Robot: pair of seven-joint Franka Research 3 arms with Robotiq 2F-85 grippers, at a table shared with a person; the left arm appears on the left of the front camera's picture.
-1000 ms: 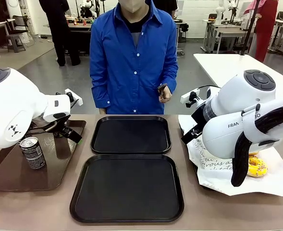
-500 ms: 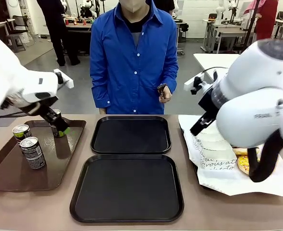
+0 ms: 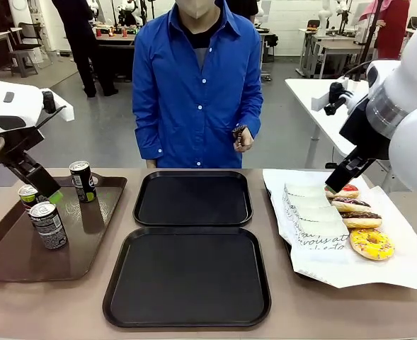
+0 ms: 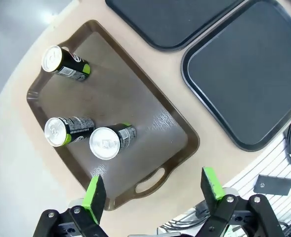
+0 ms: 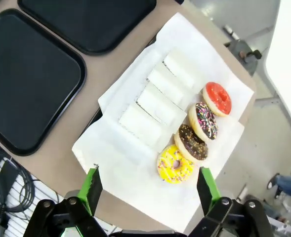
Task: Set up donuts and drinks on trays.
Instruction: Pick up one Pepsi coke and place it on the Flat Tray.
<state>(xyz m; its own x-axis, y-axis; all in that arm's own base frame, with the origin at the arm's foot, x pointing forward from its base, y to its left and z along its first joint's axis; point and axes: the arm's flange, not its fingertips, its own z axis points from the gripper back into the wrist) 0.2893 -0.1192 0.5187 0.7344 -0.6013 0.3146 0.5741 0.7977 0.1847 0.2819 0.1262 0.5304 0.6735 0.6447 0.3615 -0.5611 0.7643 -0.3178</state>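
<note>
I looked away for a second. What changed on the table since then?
The left gripper rose up and leftward, away from the cans. The right gripper rose rightward, uncovering the donuts. Both sets of jaws are open, and nothing was taken or let go. Cans, donuts, black trays and the person stayed put.

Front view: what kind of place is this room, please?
Most likely a robotics lab or workshop, not a café. Behind the person stand plain work tables on a bare grey floor, and the donuts and cans lie between a white left arm and right arm.
</note>
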